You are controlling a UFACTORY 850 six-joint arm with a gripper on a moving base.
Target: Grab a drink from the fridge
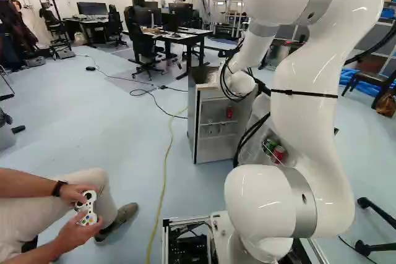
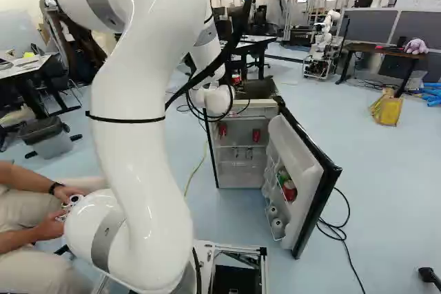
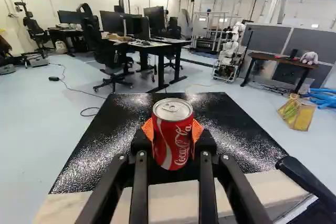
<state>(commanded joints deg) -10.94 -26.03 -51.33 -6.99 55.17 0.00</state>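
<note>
One red can (image 3: 172, 139) is held between the two orange-padded fingers of the gripper (image 3: 173, 135), pinched from both sides, above the top (image 3: 118, 129) of the one fridge (image 1: 192, 115); whether it touches that surface I can't tell. Inside the fridge, two more red cans (image 2: 256, 135) stand apart on a shelf, and below them are two small clear items, too small to name. The fridge's single door (image 2: 309, 177) is open, swung out on the right in the right base view. Its upper rack holds at least one red can (image 2: 289, 191) and something green (image 2: 283, 176) side by side; its lower rack holds two pale round things (image 2: 277, 225). The pinched can is upright, long axis vertical, its lid and pull tab facing up.
</note>
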